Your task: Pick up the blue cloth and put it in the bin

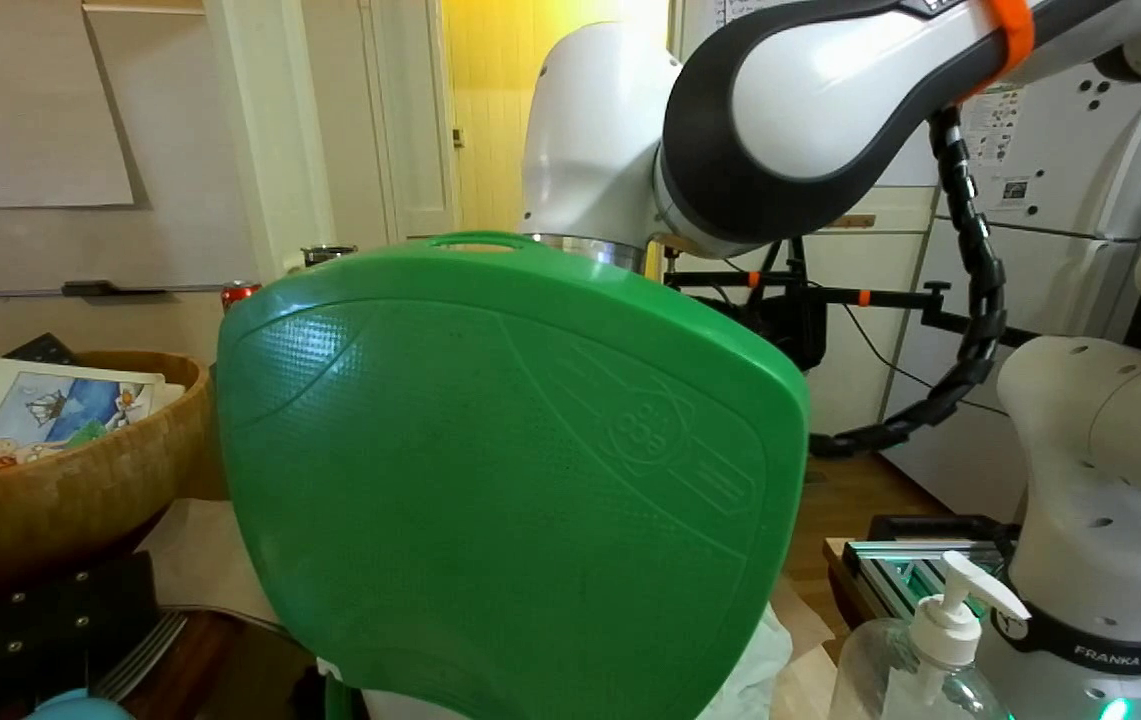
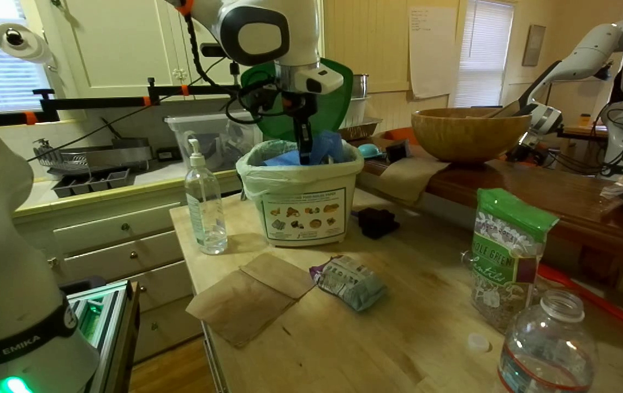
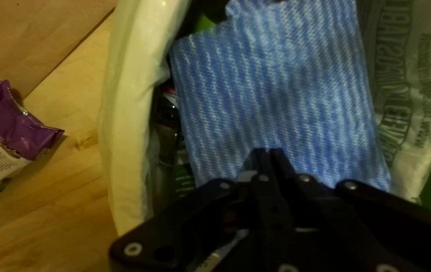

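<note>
While the black two-fingered gripper (image 3: pixel 266 152) is pointing down into the whitish green-lidded plastic bin (image 2: pixel 311 181), tips together, we are finding the blue-and-white striped cloth (image 3: pixel 275 90) lying inside, below and beyond them, stripes running away; pinch unclear; we are judging a straight lift next.

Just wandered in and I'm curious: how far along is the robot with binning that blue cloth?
Looks done: the blue cloth is in the opening of the bin.
In hand: the end effector is shut over the cloth; I can't tell whether it pinches any.
Left: probably letting go if it does, then lifting away, since it hangs at the bin's mouth.
</note>
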### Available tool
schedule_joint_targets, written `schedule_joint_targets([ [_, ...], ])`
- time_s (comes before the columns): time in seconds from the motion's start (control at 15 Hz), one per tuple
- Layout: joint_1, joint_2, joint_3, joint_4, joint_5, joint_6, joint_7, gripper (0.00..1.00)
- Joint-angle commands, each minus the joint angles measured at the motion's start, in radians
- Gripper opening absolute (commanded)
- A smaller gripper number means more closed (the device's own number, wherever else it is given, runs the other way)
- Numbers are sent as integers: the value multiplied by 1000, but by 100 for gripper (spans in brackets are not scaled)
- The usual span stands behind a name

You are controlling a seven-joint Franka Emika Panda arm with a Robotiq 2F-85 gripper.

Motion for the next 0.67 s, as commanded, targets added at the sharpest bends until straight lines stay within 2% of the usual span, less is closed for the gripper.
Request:
schedule_joint_targets([
  [0.0,-7,-45,-6,12,22,-40,0,40],
  [0.2,-4,-90,-14,14,53,-42,-12,63],
  [0.53,-17,-140,-18,12,18,-35,8,99],
  [0.6,-24,-146,-18,10,3,-38,11,100],
])
